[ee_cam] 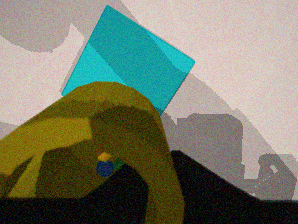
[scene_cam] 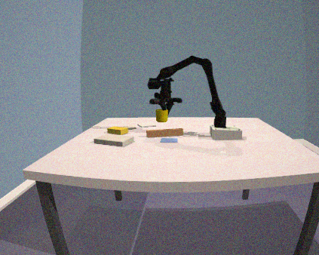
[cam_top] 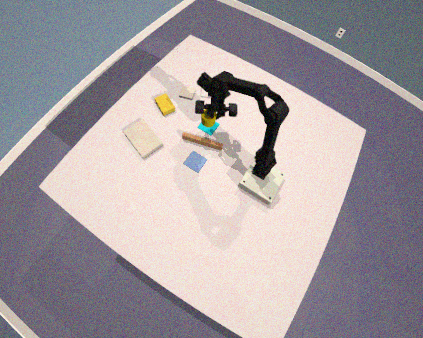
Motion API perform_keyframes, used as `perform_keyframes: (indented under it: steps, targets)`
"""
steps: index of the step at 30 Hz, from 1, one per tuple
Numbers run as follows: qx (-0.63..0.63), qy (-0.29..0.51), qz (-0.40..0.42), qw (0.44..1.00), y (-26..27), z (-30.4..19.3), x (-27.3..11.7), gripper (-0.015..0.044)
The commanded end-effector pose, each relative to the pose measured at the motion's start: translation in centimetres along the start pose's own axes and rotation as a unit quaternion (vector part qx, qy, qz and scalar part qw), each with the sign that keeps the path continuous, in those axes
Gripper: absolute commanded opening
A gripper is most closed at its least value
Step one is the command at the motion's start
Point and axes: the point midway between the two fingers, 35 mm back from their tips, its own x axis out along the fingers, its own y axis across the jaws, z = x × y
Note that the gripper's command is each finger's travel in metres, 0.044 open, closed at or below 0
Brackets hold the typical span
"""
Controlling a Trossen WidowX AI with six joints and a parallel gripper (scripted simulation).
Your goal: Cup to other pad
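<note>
Tool nearly closed, clamped on yellow cup. Cup aloft, directly below tool, long axis near vertical, mouth up (marbles inside). Cyan pad beneath, slightly ahead in wrist view; likely small shift, then level lowering to bench.

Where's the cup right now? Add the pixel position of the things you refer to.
In the exterior view, the yellow cup (cam_top: pixel 208 119) (scene_cam: pixel 161 115) (ee_cam: pixel 115 95) hangs in the air under the gripper (cam_top: pixel 212 113) (scene_cam: pixel 165 109); the top view shows it by the cyan pad (cam_top: pixel 208 128) (ee_cam: pixel 135 60), beyond the wooden bar (cam_top: pixel 202 141) (scene_cam: pixel 164 133).
</note>
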Motion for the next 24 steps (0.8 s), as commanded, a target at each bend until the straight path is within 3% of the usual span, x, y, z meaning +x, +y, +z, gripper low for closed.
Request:
perform_keyframes:
  steps: [1,24]
  targets:
    - [-0.002,-0.001,-0.002,1.000,-0.3,0.9,0.0,0.0000]
    - [-0.002,-0.001,-0.002,1.000,-0.6,2.2,2.2,0.0000]
